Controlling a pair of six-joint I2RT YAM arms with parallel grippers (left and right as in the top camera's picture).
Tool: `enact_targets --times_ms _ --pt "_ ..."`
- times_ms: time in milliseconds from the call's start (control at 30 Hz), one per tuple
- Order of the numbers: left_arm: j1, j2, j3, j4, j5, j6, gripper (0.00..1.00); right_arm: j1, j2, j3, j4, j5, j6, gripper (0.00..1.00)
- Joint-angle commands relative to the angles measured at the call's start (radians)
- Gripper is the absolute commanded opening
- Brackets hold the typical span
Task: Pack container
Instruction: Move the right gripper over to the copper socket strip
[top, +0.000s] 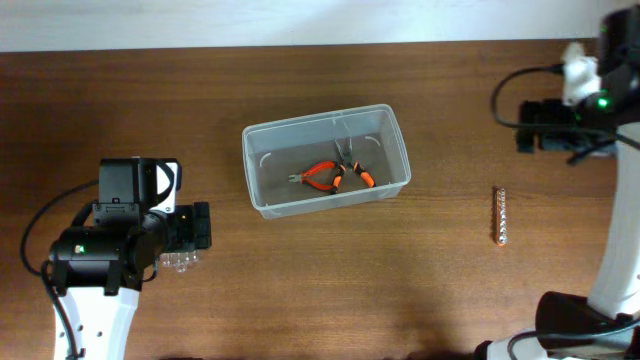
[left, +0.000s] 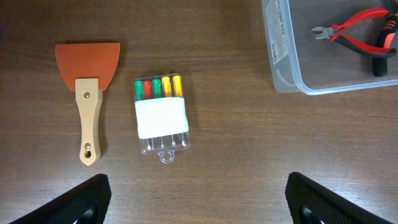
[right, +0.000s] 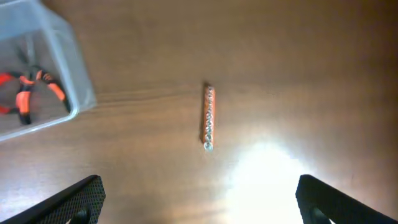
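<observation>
The container, a clear plastic bin, sits at the table's middle and holds orange-handled pliers. My left gripper is open and empty at the left, above the table. In the left wrist view the left gripper is short of a clear case of coloured bits and an orange scraper with a wooden handle. The container's corner is at the upper right. My right gripper is open and empty at the far right. In the right wrist view the right gripper hangs over a thin strip of bits.
The strip of bits lies alone right of the container. The clear case peeks out under my left arm; the scraper is hidden there in the overhead view. A bright glare covers the wood near the strip.
</observation>
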Motion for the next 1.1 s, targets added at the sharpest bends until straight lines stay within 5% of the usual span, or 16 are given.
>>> enact_targets --times_ms 0,367,733,1067 --pt "-0.005 -0.005 -0.003 0.005 -0.010 0.013 0.92 -0.058 -0.063 -0.032 -0.006 0.018 0.110 0.99" --pt "-0.005 -0.005 -0.003 0.003 -0.006 0.013 0.92 -0.120 -0.336 -0.439 0.088 0.032 0.109 0.99" --pt "-0.005 -0.005 -0.003 0.002 -0.007 0.013 0.92 -0.120 -0.177 -0.850 0.435 -0.004 0.043 0.99" --pt "-0.005 -0.005 -0.003 0.002 -0.007 0.013 0.92 -0.119 0.010 -0.929 0.637 -0.001 0.017 0.99"
